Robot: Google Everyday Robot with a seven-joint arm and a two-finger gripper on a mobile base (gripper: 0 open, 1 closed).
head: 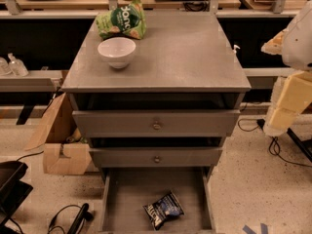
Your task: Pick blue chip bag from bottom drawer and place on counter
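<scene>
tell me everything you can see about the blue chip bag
The blue chip bag is a small, crinkled, glossy dark navy packet with white lettering and pale patches. It lies flat and askew on the bare floor of the open bottom drawer, just right of centre towards the front, touching nothing else. The gripper is in view at right, open and empty.

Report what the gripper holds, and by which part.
Nothing: the gripper is in view at right, open and empty. The blue chip bag lies untouched in the bottom drawer.
</scene>
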